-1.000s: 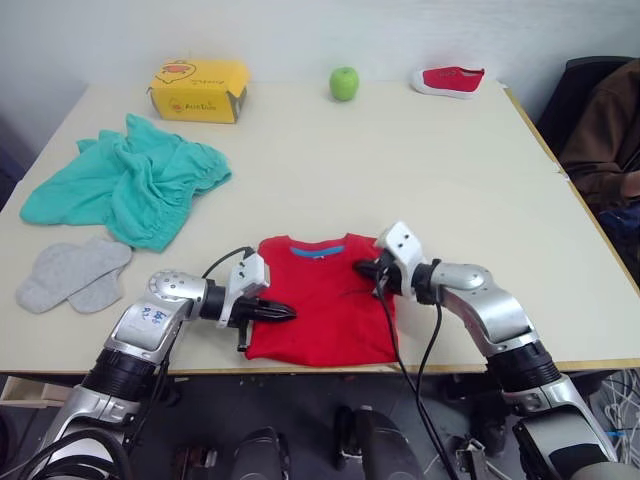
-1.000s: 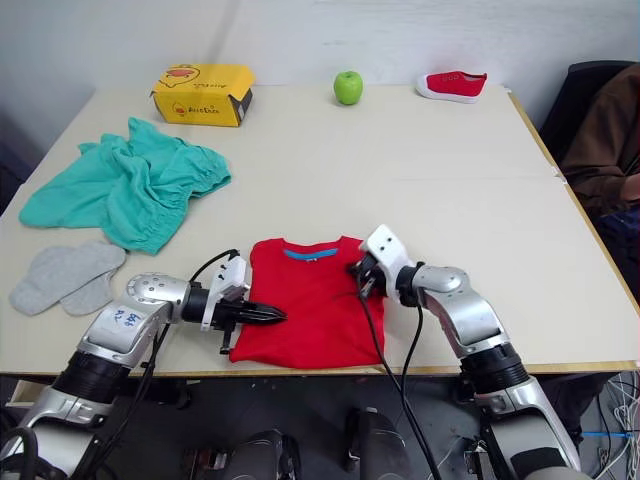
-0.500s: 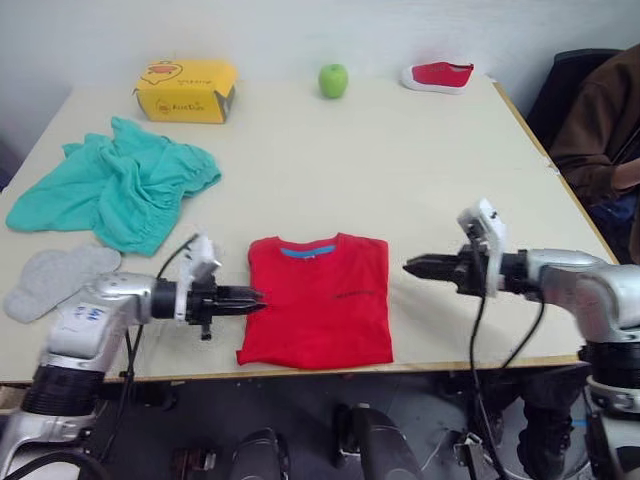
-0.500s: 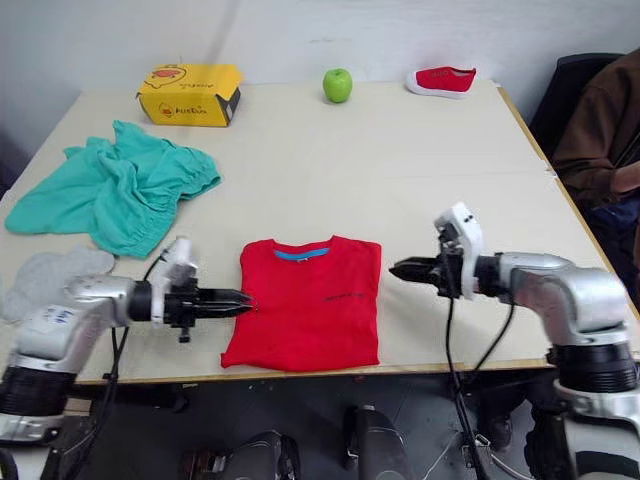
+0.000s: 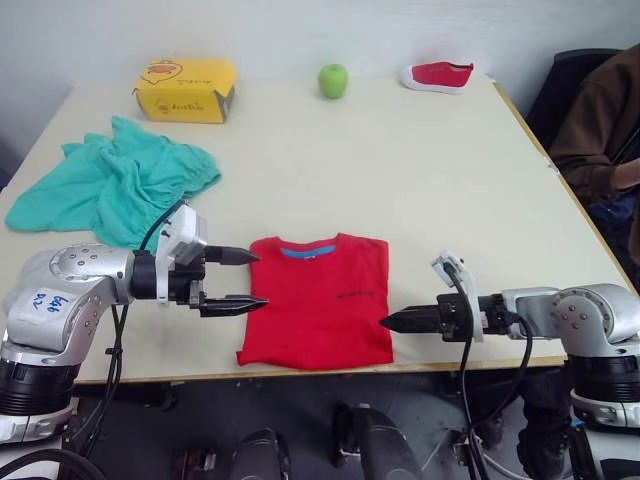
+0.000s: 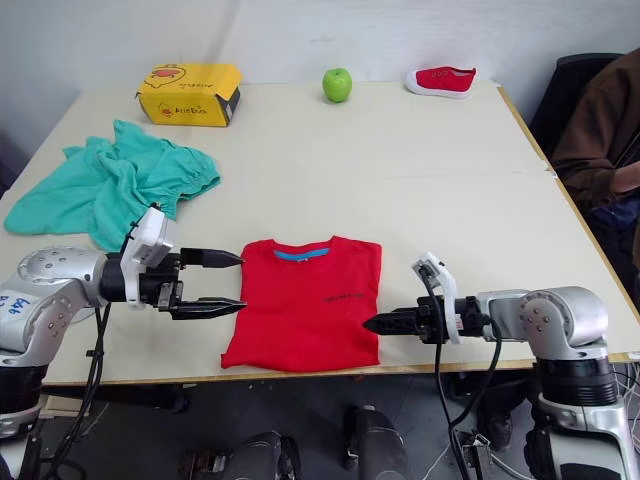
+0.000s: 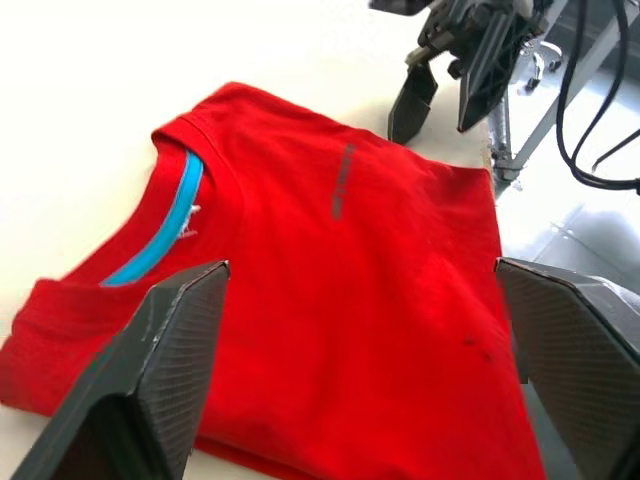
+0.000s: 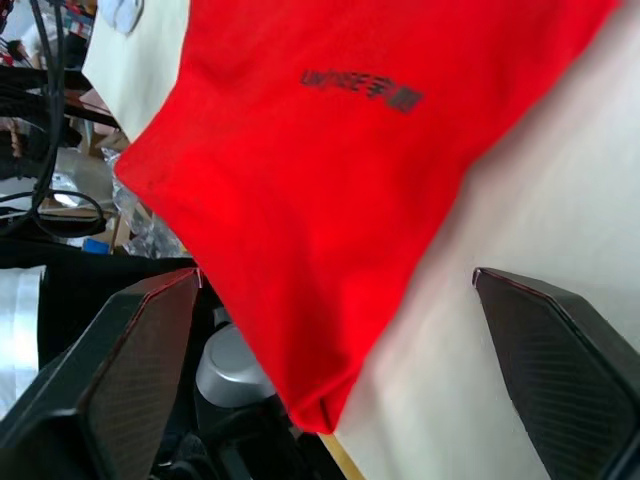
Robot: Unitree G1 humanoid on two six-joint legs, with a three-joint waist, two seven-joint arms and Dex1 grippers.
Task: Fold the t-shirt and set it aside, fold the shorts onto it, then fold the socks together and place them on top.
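- the t-shirt [image 5: 318,298] is lying flat near the front edge of the table [image 5: 420,180], sleeves already tucked in so it's a neat rectangle, collar pointing away from the robot.
- the right claw [image 6: 372,324] is hovering low right at the shirt's near right corner, arm reaching in sideways from the right. in its wrist view the fingers are spread wide and grasping nothing.
- the left claw [image 5: 252,279] is sitting just beside the shirt's left edge up by the shoulder, forearm level and pointing inward, fingers spread apart, empty too.
- looks to me like the folded shirt is about to be gripped and moved aside. to do it well, i'd pinch both layers at matching spots on each side and lift together so the fabric isn't skewing.
- further back on the left, the shorts [image 5: 115,188] are lying crumpled, well apart from the shirt.
- along the far edge, a yellow box [image 5: 186,89], a green apple [image 5: 334,80] and a small red shoe [image 5: 438,75] are just sitting there.
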